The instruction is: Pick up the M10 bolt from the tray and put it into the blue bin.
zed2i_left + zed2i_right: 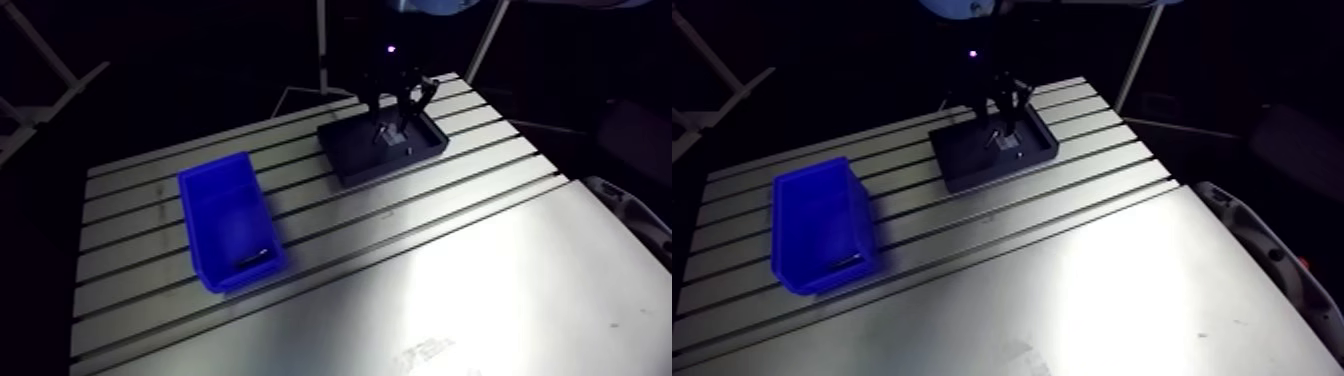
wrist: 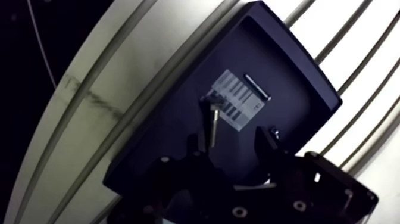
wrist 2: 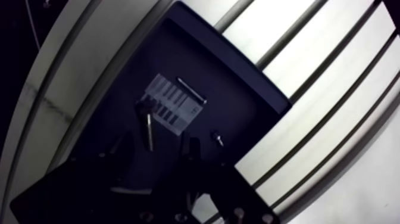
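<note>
Though slotted bench (image 1: 480,260) fills most of the arm view, the work is all at its far side. Blue bin (image 1: 192,225) sits well apart from the tray, with one small dark part (image 1: 256,258) lying in the corner nearest the camera, can't tell what. Black tray (image 2: 286,71) is right under the gripper (image 2: 229,144). Fingers (image 2: 263,140) are spread wide and empty, nothing pinched.

White label (image 2: 238,102) is stuck to the tray floor: black bars like a barcode, no readable text, no brand visible.

Bolt (image 2: 211,125) lies flat on the tray floor between the fingers, nearer one of them, head at the label's edge, shank pointing back at the gripper. Thin pin (image 2: 257,87) lies along the label's far side. Tiny screw (image 2: 275,131) is just beside the other finger.

Judgement: steel bolt, so stiff, dense for its size, smooth and round, and it'll roll or skid if nudged. Take it mid-shank, fingers closing across the axis, clear of head and screw
</note>
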